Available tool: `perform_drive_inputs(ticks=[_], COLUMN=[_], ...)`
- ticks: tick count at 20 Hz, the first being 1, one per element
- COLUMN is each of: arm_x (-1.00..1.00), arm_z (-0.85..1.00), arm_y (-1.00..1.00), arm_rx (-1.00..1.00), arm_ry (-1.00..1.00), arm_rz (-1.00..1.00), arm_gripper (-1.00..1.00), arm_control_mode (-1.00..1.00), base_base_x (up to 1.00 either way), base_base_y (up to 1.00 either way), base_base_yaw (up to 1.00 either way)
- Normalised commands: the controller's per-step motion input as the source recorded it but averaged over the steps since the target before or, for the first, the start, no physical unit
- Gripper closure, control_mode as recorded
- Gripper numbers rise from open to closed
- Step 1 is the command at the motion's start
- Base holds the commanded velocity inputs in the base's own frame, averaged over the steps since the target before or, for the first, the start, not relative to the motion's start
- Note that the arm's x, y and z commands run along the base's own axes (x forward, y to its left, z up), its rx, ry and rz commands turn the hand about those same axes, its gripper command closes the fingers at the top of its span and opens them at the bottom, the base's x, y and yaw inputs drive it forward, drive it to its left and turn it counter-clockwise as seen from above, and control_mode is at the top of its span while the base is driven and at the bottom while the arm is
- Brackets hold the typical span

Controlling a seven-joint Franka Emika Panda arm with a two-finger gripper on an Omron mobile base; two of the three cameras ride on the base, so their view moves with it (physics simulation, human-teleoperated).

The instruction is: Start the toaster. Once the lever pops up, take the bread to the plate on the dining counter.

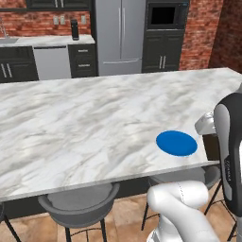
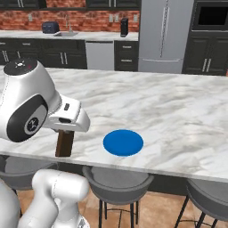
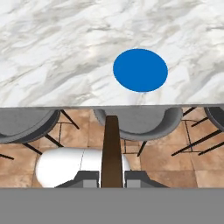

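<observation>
My gripper (image 3: 111,180) is shut on the bread (image 3: 111,148), a dark-brown slice seen edge-on between the fingers (image 3: 89,177). In the right base view the bread (image 2: 64,143) hangs upright below the hand, by the near edge of the dining counter (image 2: 178,107) and left of the blue plate (image 2: 123,142). In the hand view the plate (image 3: 140,70) lies ahead on the marble (image 3: 48,43), and the slice is still over the stools and floor. In the left base view the plate (image 1: 177,143) sits near the counter's front right. The dark toaster (image 2: 50,27) stands far off on the back worktop.
Grey stools (image 2: 116,180) stand under the counter's near edge (image 1: 80,203). Along the back wall are black cabinets, a steel fridge (image 1: 119,33), a wall oven (image 1: 163,16) and a dark cylinder (image 2: 124,26) on the worktop.
</observation>
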Motion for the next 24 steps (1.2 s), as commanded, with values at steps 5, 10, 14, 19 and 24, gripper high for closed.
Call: perform_drive_inputs(ticks=[5,10,14,19,24], arm_x=[0.24,0.80,0.84,0.69,0.56], arm_z=[0.00,0.00,-0.09,-0.32,-0.43], arm_y=[-0.16,-0.46,-0.34,-0.23,-0.09], arm_rx=[0.03,0.10,0.09,0.05,0.01], arm_ry=[0.00,0.00,0.00,0.02,0.01], arm_rz=[0.01,0.04,0.07,0.07,0.05], arm_gripper=[1.00,1.00,1.00,1.00,1.00], arm_control_mode=[-1.00,-1.00,-1.00,-1.00,-1.00], base_base_x=[0.26,0.00,0.00,0.00,0.00], base_base_y=[-0.14,0.00,0.00,0.00,0.00], base_base_yaw=[0.00,0.00,0.00,0.00,0.00])
